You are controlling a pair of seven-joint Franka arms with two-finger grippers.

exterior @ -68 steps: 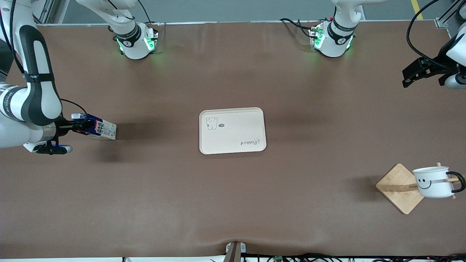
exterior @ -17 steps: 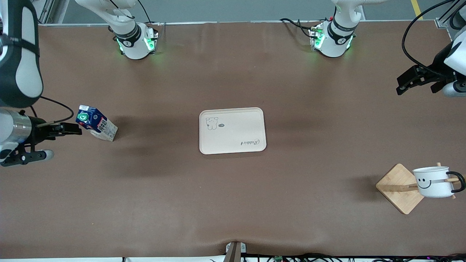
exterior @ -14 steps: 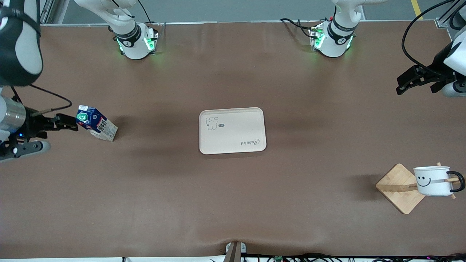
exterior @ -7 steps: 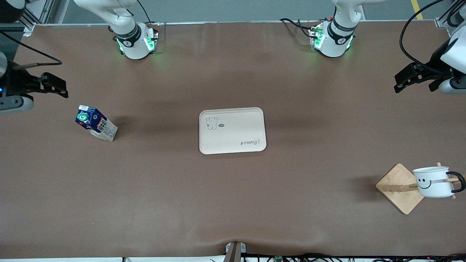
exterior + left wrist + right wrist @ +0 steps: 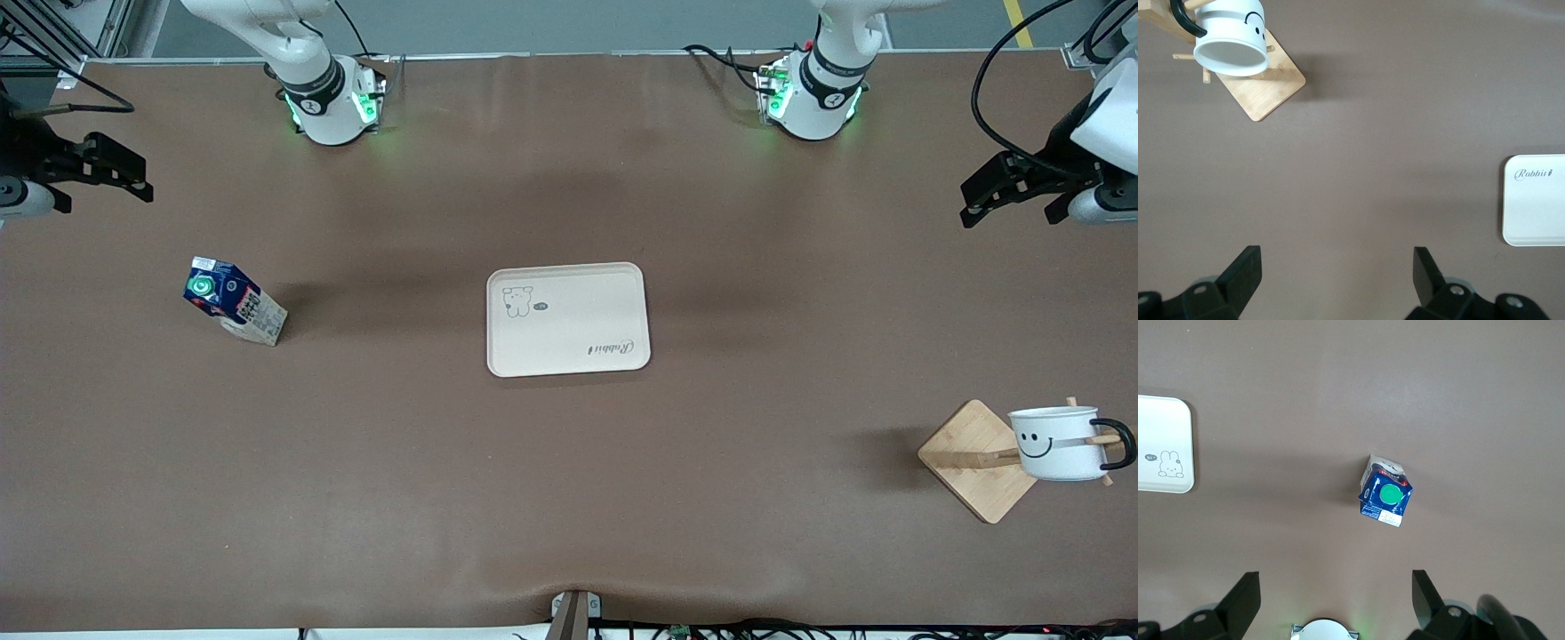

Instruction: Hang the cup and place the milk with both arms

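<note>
**A:** Both were wide open and empty: right hand hovered over bare counter, milk carton standing far below it. Left hand?

**B:** Up too; smiley mug hung on the bamboo rack well below. I'd just retreat straight and slow.

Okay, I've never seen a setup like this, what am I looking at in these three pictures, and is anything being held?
Two robot arms stand at a brown table. One picture looks down from across the table; the other two come from cameras on each arm's wrist. The right tool and the left tool both hang open and empty, up over opposite ends of the table. A white tray lies mid-table. The milk stands toward the right arm's end. The cup hangs on a wooden rack toward the left arm's end. Nothing is held.
</note>
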